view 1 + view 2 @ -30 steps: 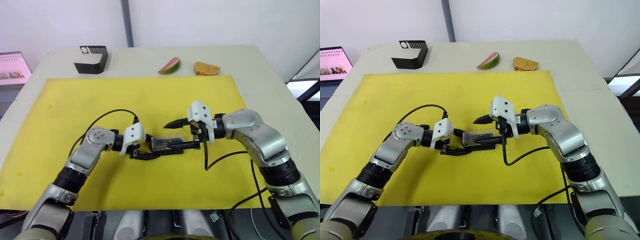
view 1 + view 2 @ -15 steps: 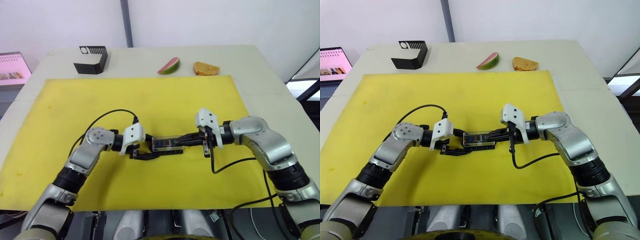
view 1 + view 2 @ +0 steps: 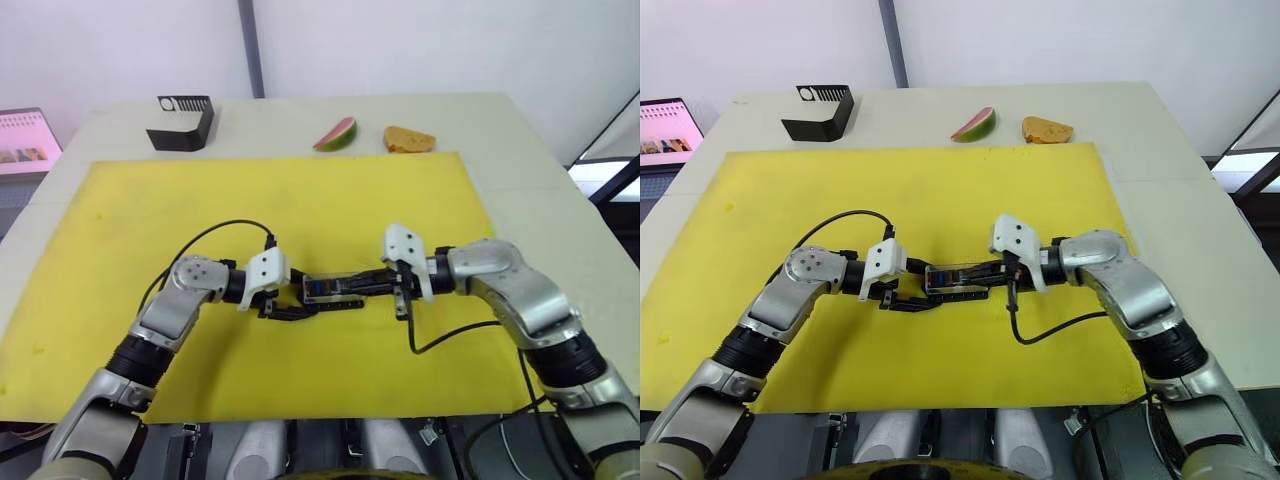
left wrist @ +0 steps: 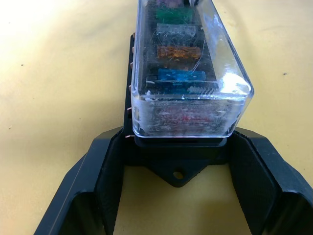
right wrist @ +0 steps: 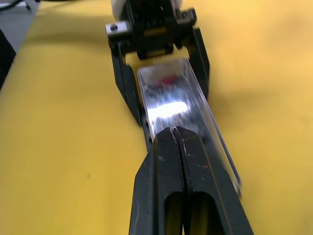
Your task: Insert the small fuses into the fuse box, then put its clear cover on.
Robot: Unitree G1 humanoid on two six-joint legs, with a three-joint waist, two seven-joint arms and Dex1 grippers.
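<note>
The black fuse box (image 3: 335, 293) lies in the middle of the yellow mat (image 3: 150, 210), with the clear cover (image 4: 190, 63) seated over it. Through the cover I see small fuses in green (image 4: 176, 14), orange (image 4: 178, 51), blue (image 4: 183, 78) and red (image 4: 181, 117). My left gripper (image 3: 298, 302) is shut on the box's pointed end, one finger (image 4: 110, 161) on each side of the black base. From the other end comes my right gripper (image 5: 175, 131), fingers shut together, its tips resting on top of the cover.
A larger black bracket (image 3: 182, 120) stands off the mat at the far left. A watermelon slice (image 3: 337, 132) and a brown wedge (image 3: 410, 139) lie beyond the mat's far edge. A screen (image 3: 28, 140) sits past the table's left side.
My right gripper was open with one finger raised above the box; it has since shut and lowered its tips onto the cover. The left arm has stayed put.
</note>
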